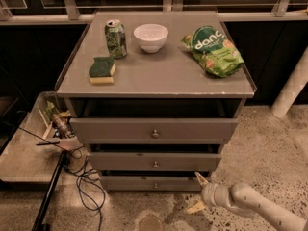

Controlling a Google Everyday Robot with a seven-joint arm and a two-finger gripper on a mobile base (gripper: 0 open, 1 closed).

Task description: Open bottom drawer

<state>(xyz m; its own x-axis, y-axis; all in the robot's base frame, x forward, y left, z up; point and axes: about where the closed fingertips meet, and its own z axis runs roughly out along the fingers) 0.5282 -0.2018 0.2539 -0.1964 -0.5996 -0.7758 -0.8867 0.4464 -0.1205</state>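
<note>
Claw (pixel 198 193) sits low at front right, just above the floor, fingers (pixel 197 207) apart with nothing between them. Its upper tip is close to the right end of the bottom drawer (pixel 144 183); can't tell if they touch. Bottom drawer is the lowest of three grey fronts in the bench (pixel 163 76), small knob (pixel 155 185) at centre. Above it: middle drawer (pixel 192 161), top drawer (pixel 192 128). Bench top: sponge (pixel 102 70), green can (pixel 116 38), white bowl (pixel 150 37), green chip bag (pixel 214 51). Cables (pixel 86 186) lie on the floor at left.
</note>
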